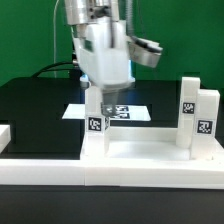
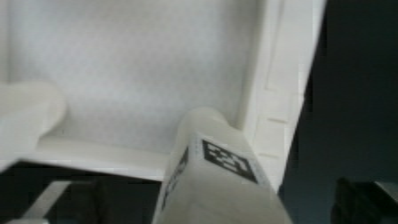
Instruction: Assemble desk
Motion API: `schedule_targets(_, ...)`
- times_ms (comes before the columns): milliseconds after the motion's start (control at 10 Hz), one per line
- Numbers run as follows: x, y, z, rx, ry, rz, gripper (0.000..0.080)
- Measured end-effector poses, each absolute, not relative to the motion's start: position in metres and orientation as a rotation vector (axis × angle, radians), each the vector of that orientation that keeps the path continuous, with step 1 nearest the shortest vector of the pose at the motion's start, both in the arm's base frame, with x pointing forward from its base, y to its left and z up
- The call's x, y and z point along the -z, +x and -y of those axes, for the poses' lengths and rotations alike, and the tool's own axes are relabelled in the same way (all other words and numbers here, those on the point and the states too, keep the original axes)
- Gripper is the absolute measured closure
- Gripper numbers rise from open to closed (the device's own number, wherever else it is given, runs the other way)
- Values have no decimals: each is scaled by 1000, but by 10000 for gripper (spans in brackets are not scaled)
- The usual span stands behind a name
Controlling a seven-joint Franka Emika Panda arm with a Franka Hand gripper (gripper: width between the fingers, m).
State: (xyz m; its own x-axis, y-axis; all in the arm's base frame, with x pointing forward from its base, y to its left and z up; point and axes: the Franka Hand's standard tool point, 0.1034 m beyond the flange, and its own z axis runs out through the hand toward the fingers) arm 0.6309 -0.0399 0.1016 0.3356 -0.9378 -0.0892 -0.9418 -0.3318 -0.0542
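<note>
A white robot arm reaches down from the top of the exterior view over a black tabletop (image 1: pixel 30 110). Its gripper (image 1: pixel 104 100) hangs at the top of a small white leg (image 1: pixel 97 124) that stands upright, its long axis vertical, with a black-and-white square tag facing the camera.

This leg stands at the near edge of the large white desk panel (image 1: pixel 150 160), which lies flat across the lower part of the exterior view, its long axis running from that view's left to its right. The panel's raised rim shows as a low white wall along the front.

Two more white legs stand upright on the panel toward the exterior view's right, close together: a taller-looking leg (image 1: pixel 188 112) and a second leg (image 1: pixel 206 118) just beside it, each carrying a tag on the camera-facing side.

Behind the gripper, the flat marker board (image 1: pixel 125 110) lies on the tabletop, partly hidden by the arm.

The gripper's fingers (image 1: pixel 93 98) stand spread apart, released, with the leg between them; whether they touch it cannot be told.

In the wrist view, the tagged leg (image 2: pixel 217 165) fills the foreground, tilted in the picture, in front of the panel's white inner surface (image 2: pixel 143 60) and its raised rim (image 2: pixel 285 70). Two blurred fingers show at the edges.
</note>
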Motion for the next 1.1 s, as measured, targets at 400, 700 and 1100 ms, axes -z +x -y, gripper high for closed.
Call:
schedule_targets(400, -101, 630, 37, -43, -2711, -1386, 151)
schedule_targets(700, -109, 634, 46, -49, -2997, -675, 151)
schedule_targets(1100, -108, 633, 46, -52, -2980, -735, 299)
